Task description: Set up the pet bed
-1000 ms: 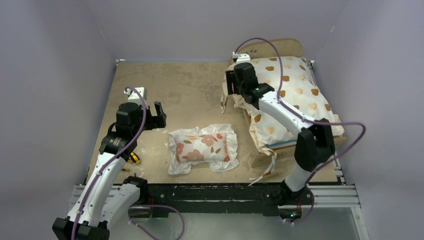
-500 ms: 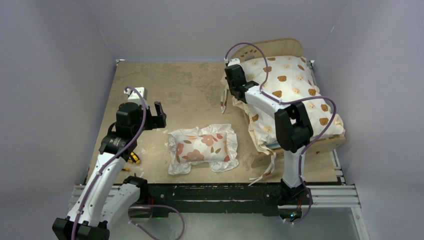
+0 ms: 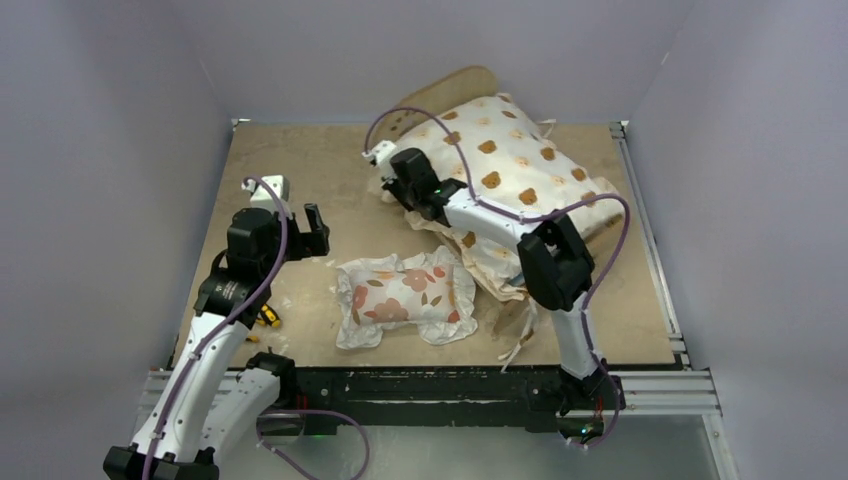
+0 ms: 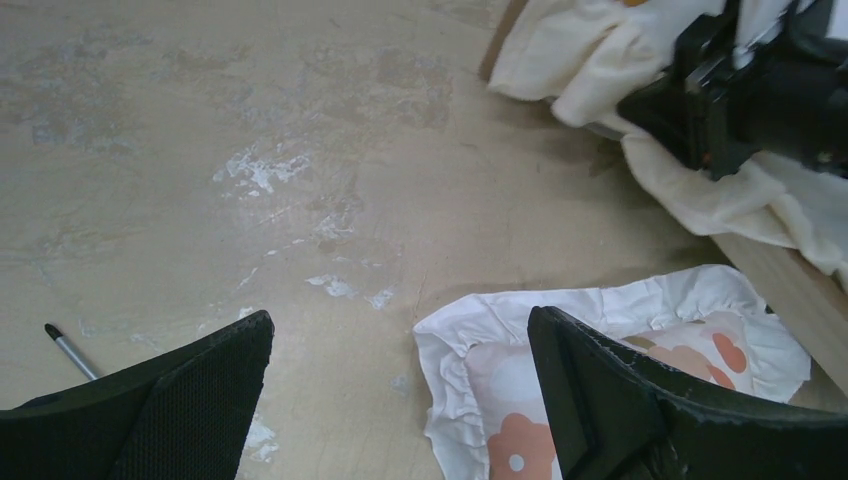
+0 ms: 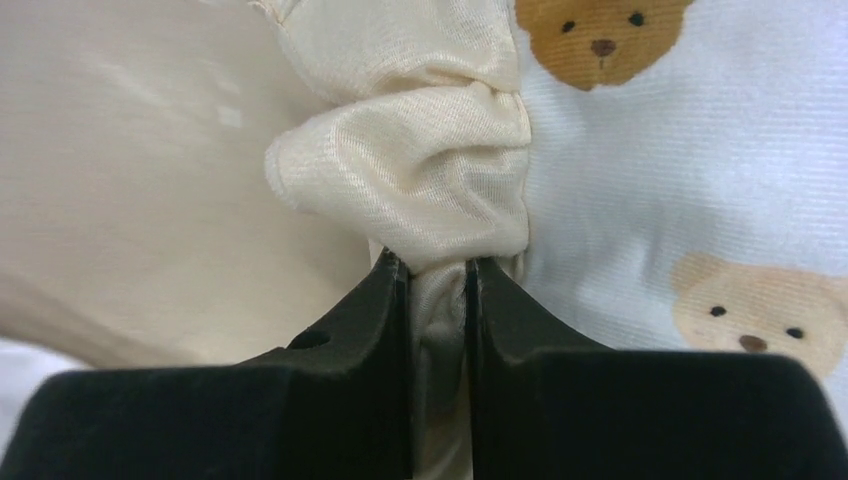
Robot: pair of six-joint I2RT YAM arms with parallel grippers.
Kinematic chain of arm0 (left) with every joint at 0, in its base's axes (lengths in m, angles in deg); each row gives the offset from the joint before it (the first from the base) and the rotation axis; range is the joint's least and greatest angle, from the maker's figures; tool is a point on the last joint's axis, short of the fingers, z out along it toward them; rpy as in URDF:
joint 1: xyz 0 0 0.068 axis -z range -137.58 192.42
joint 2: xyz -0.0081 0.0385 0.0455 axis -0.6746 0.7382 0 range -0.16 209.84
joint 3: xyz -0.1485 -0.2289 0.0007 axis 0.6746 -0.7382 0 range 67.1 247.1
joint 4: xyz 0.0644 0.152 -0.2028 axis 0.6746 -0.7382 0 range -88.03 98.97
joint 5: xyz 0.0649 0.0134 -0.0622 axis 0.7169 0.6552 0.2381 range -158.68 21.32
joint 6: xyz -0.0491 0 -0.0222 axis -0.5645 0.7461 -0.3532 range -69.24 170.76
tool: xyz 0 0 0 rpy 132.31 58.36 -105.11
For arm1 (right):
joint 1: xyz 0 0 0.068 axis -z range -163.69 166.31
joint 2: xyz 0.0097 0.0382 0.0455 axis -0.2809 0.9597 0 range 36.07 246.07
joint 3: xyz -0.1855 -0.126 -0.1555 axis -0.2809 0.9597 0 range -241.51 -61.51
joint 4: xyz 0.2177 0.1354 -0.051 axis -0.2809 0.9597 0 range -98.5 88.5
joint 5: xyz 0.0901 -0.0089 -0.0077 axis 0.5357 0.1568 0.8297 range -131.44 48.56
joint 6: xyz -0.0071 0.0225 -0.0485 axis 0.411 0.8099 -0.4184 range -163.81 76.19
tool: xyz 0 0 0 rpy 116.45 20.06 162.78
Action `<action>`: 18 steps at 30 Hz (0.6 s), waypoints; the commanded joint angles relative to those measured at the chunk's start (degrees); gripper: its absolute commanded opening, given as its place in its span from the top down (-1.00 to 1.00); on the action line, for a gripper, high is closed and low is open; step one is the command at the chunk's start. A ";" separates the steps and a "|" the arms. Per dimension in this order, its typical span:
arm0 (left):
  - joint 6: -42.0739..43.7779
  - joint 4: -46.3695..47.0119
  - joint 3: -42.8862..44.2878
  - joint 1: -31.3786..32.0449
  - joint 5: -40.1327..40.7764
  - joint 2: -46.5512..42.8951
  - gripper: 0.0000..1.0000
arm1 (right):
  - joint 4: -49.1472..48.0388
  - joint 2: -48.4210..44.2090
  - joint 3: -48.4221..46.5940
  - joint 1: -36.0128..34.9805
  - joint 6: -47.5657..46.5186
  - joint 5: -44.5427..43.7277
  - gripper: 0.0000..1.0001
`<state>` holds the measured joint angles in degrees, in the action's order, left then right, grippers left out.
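Toward the near edge of the table (image 3: 330, 160), just beyond the arm bases, lies a floral pillow (image 3: 405, 298), the reference for everything here. Just left of the pillow, the left gripper (image 4: 400, 320) hovers with its jaws spread wide, holding nothing. Beyond the pillow, the right gripper (image 5: 437, 268) is clenched on a thin gather of the ruffle (image 5: 410, 180) of a bear-print cushion (image 3: 510, 160). The cushion covers the pet bed (image 3: 455, 85), which sits beyond and right of the pillow, skewed, its headboard leaning toward the back wall. Whether its whole base rests flat cannot be told. The pinch holds fabric only, so a pull may slip off the ruffle, or may slide the cushion off the frame. The cushion already spills over the frame toward the pillow, nearly touching it, so a sweep that way may shove or bury the pillow. Loose ties (image 3: 525, 340) trail right of the pillow, and the right arm's cable (image 3: 560, 210) drapes over the cushion; either could snag. Bare table lies left of and beyond the pillow. Right of the bed there is a clear strip before the table's rail.
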<state>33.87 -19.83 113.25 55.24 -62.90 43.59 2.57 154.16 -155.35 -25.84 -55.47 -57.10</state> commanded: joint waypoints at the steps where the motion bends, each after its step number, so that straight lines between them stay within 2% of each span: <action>1: 0.76 1.47 0.23 -0.50 2.33 -2.10 -0.98 | -5.33 2.34 -11.70 -7.51 -18.31 19.26 1.00; 6: 0.56 1.31 0.17 -0.89 4.27 -2.86 -0.98 | -2.45 5.59 -21.06 -11.44 -21.23 20.67 0.99; 9: 0.46 1.21 0.20 -1.08 5.19 -2.96 -0.98 | -0.96 5.32 -25.76 -11.64 -18.52 20.32 0.46; 12: 0.36 0.98 0.33 -1.13 6.44 -3.03 -0.98 | -1.71 1.54 -23.38 -11.64 -15.52 18.56 -0.01; 14: 0.36 0.86 0.43 -1.11 7.24 -3.05 -0.98 | -2.32 -2.47 -19.49 -11.56 -13.04 17.94 -0.17; 16: 0.25 0.85 0.51 -1.13 8.26 -3.12 -0.98 | -3.44 -6.63 -15.15 -11.42 -10.15 14.01 -0.43; 18: 0.28 0.87 0.75 -1.13 9.53 -3.18 -0.98 | -3.47 -10.94 -10.91 -11.10 -7.15 10.26 -0.54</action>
<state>33.85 -19.85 113.25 54.43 -56.67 41.05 3.69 153.76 -171.26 -38.34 -68.10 -40.42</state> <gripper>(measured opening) 0.991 0.729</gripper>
